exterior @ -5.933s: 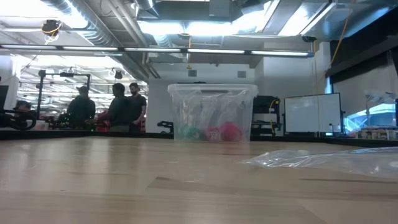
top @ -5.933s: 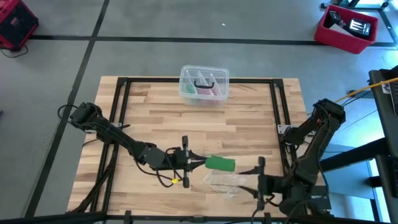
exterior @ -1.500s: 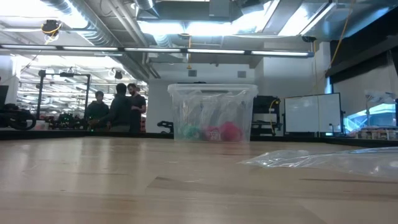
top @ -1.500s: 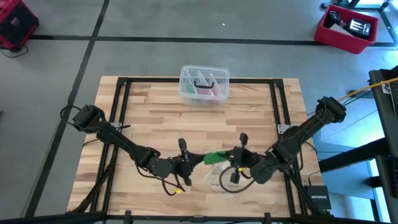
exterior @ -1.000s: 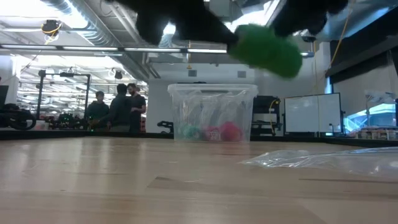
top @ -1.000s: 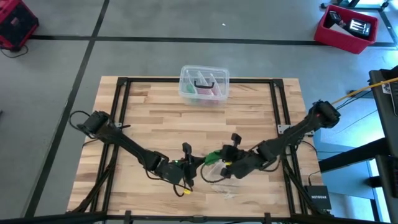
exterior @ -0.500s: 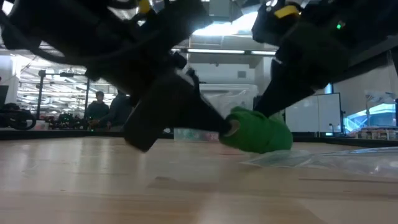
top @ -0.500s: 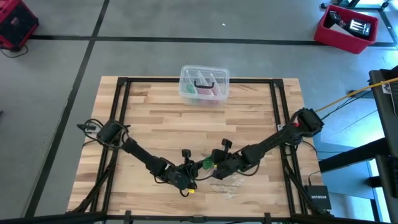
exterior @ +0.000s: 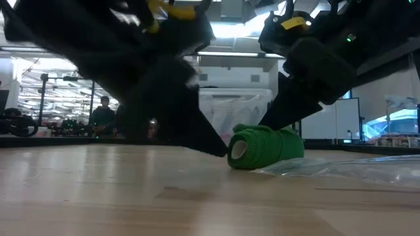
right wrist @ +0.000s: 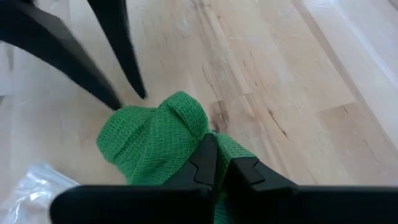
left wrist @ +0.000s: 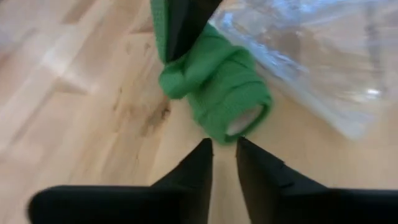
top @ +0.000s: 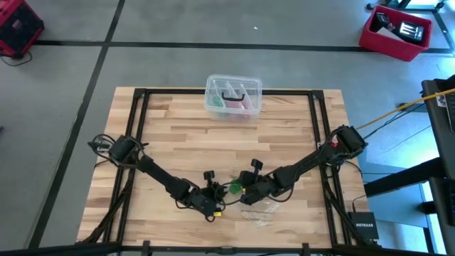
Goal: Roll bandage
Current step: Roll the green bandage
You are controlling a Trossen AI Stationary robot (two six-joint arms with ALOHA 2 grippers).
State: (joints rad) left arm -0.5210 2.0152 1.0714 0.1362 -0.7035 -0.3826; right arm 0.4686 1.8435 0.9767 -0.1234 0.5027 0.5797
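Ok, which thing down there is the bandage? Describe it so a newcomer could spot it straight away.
On the wooden table, look near the middle, a little toward the front, where the left gripper and right gripper meet. The bandage lies there as a small roll beside a clear plastic bag. It is the only bright green thing.

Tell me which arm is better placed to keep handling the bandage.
Right, probably: the right gripper is shut on the bandage, while the left gripper sits apart at its open end.
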